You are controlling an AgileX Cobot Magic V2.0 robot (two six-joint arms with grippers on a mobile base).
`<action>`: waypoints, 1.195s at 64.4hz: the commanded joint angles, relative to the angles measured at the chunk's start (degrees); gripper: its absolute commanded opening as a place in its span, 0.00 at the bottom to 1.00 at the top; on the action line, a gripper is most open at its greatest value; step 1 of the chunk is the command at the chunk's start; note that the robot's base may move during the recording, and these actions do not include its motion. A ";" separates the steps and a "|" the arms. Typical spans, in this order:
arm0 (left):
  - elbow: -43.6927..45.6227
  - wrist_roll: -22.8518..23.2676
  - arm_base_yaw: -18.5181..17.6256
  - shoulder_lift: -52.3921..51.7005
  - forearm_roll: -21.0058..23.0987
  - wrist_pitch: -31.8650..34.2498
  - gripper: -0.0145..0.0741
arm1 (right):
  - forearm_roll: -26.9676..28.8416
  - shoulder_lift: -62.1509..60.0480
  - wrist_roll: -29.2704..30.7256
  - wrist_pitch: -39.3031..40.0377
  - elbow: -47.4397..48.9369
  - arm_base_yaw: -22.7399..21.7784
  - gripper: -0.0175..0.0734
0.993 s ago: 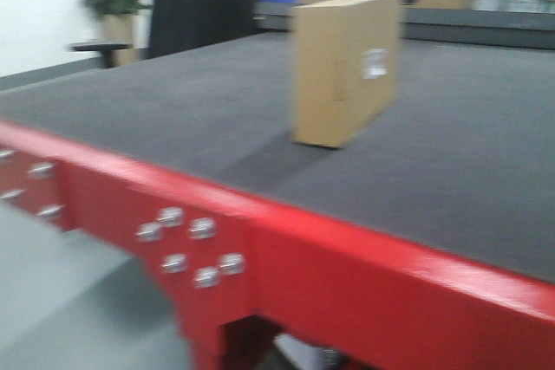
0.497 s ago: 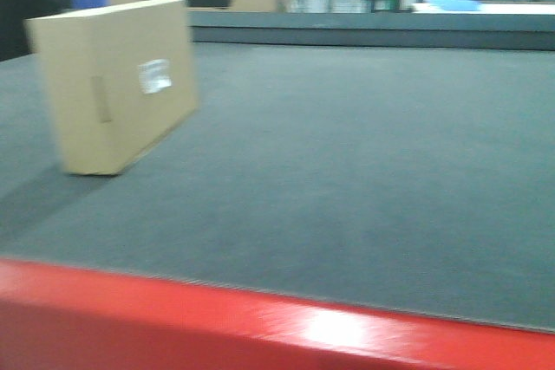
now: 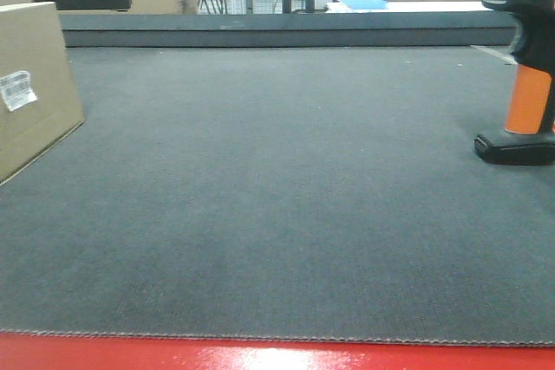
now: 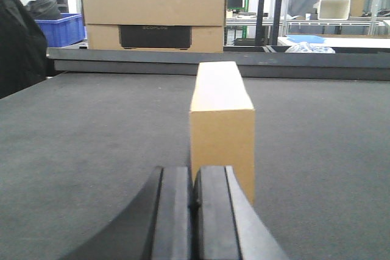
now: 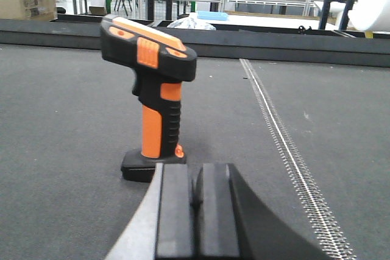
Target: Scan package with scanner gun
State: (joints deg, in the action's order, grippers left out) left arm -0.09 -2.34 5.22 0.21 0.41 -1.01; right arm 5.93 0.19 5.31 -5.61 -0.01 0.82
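Package (image 4: 222, 132) and scanner gun (image 5: 159, 89) stood upright on the surface (image 3: 286, 171).
Left fingers (image 4: 173, 211) and right fingers (image 5: 175, 211) were clenched, empty.

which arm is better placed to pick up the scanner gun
Right. The scanner gun stands upright just ahead of the right gripper, which is shut and would need to open first. The left gripper, also shut, faces the package instead.
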 commanded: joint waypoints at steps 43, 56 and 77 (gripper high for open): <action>0.09 0.30 -3.11 -0.21 0.29 1.01 0.04 | -0.15 -0.19 0.25 1.18 0.01 -0.05 0.01; 0.09 0.30 -3.11 -0.21 0.29 1.01 0.04 | -0.15 -0.19 0.25 1.18 0.01 -0.05 0.01; 0.09 0.30 -3.11 -0.21 0.29 1.01 0.04 | -0.15 -0.19 0.25 1.18 0.01 -0.05 0.01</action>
State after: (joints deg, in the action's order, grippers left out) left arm -0.09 -2.34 2.29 0.21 0.41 -1.01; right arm 5.93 0.19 5.31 -5.61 -0.01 0.82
